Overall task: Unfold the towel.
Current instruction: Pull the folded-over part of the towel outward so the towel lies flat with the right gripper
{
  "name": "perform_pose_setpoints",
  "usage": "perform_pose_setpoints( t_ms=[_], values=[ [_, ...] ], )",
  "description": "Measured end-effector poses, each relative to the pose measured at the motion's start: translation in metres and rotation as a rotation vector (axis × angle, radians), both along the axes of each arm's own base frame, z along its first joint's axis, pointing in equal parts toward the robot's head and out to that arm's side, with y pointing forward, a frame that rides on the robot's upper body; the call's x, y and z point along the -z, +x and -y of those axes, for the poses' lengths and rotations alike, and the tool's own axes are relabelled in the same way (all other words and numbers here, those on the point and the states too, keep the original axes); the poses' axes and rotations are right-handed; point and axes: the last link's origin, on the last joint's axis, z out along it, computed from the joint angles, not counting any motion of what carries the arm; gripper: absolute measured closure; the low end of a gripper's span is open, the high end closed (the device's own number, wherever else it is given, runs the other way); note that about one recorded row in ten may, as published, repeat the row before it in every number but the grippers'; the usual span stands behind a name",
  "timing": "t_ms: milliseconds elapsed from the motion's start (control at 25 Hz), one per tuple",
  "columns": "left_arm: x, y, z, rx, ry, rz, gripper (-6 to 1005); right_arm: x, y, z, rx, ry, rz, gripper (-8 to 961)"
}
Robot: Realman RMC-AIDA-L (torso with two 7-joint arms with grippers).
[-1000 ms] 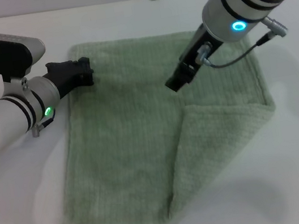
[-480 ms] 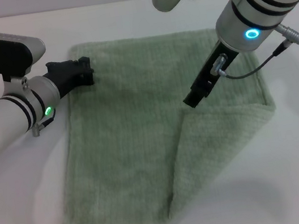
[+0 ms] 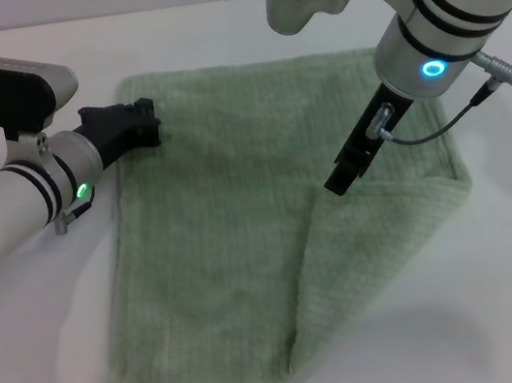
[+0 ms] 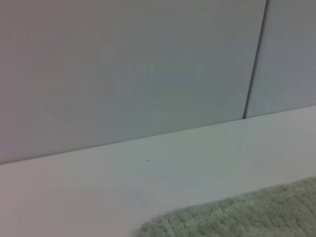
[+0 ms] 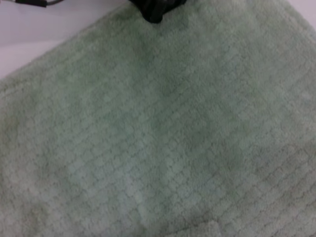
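The pale green towel (image 3: 211,219) lies flat on the white table, with its near right corner folded over into a triangular flap (image 3: 382,239). My left gripper (image 3: 132,124) sits at the towel's far left corner, touching its edge. My right gripper (image 3: 341,180) hangs just above the towel at the flap's upper tip. The right wrist view is filled by the towel (image 5: 148,133), with the left gripper (image 5: 155,10) far off at its edge. The left wrist view shows only a strip of the towel's edge (image 4: 237,219).
The white table (image 3: 43,325) surrounds the towel on all sides. A grey wall (image 4: 123,69) rises behind the table. A grey cable (image 3: 432,128) loops from my right wrist over the towel's right side.
My right gripper has moved right and nearer, from the towel's middle to the flap's upper tip. The left arm and the towel have not moved.
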Motion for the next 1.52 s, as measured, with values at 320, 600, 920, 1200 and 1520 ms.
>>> perform_pose_setpoints(
  t_ms=[320, 600, 920, 1200, 1520],
  values=[
    [0.000, 0.000, 0.000, 0.000, 0.000, 0.000, 996, 0.011, 0.004, -0.002, 0.017, -0.039, -0.025, 333],
    [0.000, 0.000, 0.000, 0.001, 0.000, 0.000, 996, 0.015, 0.009, -0.005, 0.020, -0.041, -0.021, 335],
    [0.000, 0.001, 0.000, 0.002, 0.000, 0.000, 996, 0.022, 0.012, -0.006, 0.028, -0.063, -0.038, 337],
    [0.000, 0.001, 0.000, 0.002, 0.000, 0.000, 996, 0.023, 0.013, -0.007, 0.030, -0.063, -0.043, 339],
    [0.000, 0.000, 0.000, 0.000, 0.000, 0.000, 996, 0.024, 0.015, -0.008, 0.029, -0.068, -0.036, 341]
  ],
)
